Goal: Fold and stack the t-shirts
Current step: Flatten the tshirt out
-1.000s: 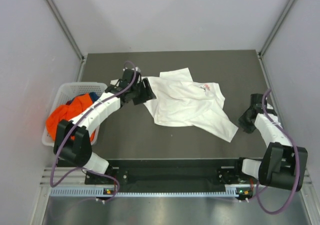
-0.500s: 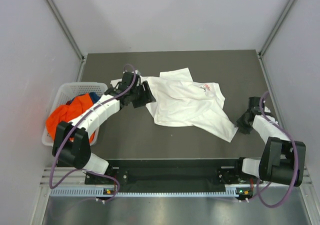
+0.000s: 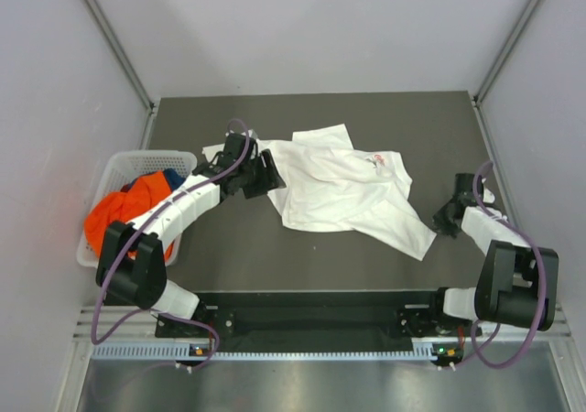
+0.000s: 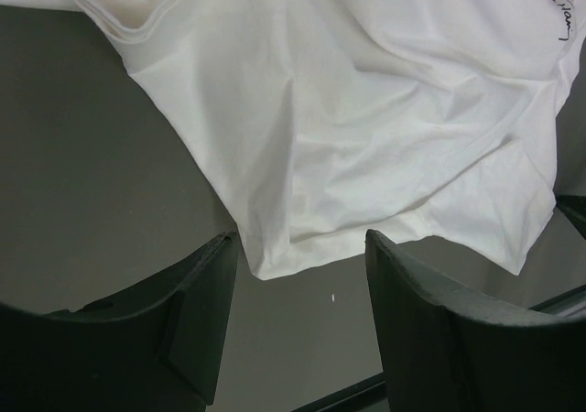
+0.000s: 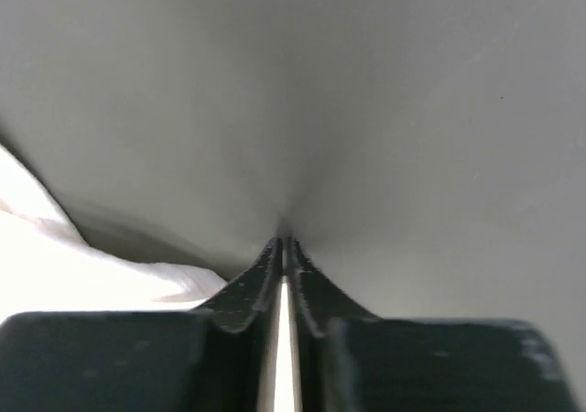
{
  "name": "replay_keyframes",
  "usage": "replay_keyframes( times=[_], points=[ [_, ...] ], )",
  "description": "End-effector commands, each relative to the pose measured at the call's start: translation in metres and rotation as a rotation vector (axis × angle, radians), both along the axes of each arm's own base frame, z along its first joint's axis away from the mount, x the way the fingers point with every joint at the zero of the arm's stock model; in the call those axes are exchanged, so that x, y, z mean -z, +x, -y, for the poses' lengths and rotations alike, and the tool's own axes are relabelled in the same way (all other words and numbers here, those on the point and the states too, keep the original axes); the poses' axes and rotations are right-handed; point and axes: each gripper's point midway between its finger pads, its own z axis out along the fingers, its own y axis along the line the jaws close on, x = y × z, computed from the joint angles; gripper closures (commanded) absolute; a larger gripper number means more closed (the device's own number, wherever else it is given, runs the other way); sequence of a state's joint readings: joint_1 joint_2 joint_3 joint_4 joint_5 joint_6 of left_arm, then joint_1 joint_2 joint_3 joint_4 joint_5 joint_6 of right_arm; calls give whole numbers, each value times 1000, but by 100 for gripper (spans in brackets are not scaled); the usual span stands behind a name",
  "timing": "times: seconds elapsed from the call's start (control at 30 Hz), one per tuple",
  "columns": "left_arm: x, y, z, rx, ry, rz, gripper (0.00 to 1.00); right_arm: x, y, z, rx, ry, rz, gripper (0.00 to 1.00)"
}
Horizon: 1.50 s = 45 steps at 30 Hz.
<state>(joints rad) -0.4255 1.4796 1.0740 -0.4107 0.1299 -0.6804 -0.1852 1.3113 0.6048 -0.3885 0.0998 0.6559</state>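
Note:
A crumpled white t-shirt (image 3: 343, 188) with a small red print lies in the middle of the dark table. My left gripper (image 3: 268, 176) is open at the shirt's left edge. In the left wrist view the shirt (image 4: 366, 128) fills the upper part, and its hem corner hangs between the tips of my left gripper (image 4: 302, 247), not clamped. My right gripper (image 3: 447, 216) is shut, low over the table just right of the shirt's lower right corner. In the right wrist view my right gripper (image 5: 286, 243) has its tips at the table, with white cloth (image 5: 64, 265) to the left.
A white basket (image 3: 112, 169) at the table's left edge holds orange (image 3: 114, 215) and blue clothes. Grey walls enclose the table on the left, back and right. The arm bases stand at the near edge.
My right gripper has shifted a little along the right side of the table and closed. My left gripper has moved slightly nearer along the shirt's left edge.

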Motion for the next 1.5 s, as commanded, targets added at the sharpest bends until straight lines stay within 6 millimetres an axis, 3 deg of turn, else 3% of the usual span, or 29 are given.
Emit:
replay_keyframes(
  times=[0.0,0.1,0.2,0.4,0.57,0.93,1.07,1.17,1.2,1.3,1.37,1.4,1.47],
  points=[
    [-9,9,1,-4,-5,56,37,6,-21,0,-12,-19,-89,92],
    [-11,9,2,0,-7,54,37,-6,-24,9,0,-66,-107,76],
    [-13,9,2,-1,-11,59,37,-16,-29,10,-9,-76,-123,68],
    [-9,5,3,3,-24,52,37,-26,-34,3,-37,-57,-87,66],
    [-8,2,3,9,-27,47,37,-18,-32,-10,-42,1,-37,66],
    [-4,2,1,5,-16,44,37,4,-30,-18,-37,12,-79,66],
    [-3,3,-1,-3,-9,44,37,12,-31,-16,-33,-2,-87,70],
    [-5,5,-2,-8,-10,52,37,15,-33,-12,-28,-22,-83,85],
    [-7,6,-3,-10,-6,58,37,13,-33,-11,-28,-30,-80,96],
    [-11,16,-13,-44,31,83,37,-2,-26,-7,-41,-59,-32,100],
    [-12,22,-24,-64,64,91,37,-23,-13,-5,-69,-80,37,100],
    [-17,33,-32,-78,79,107,37,-44,-2,-9,-109,-87,121,100],
    [-29,47,-41,-98,105,139,37,-67,8,-17,-172,-82,217,100]
  ],
)
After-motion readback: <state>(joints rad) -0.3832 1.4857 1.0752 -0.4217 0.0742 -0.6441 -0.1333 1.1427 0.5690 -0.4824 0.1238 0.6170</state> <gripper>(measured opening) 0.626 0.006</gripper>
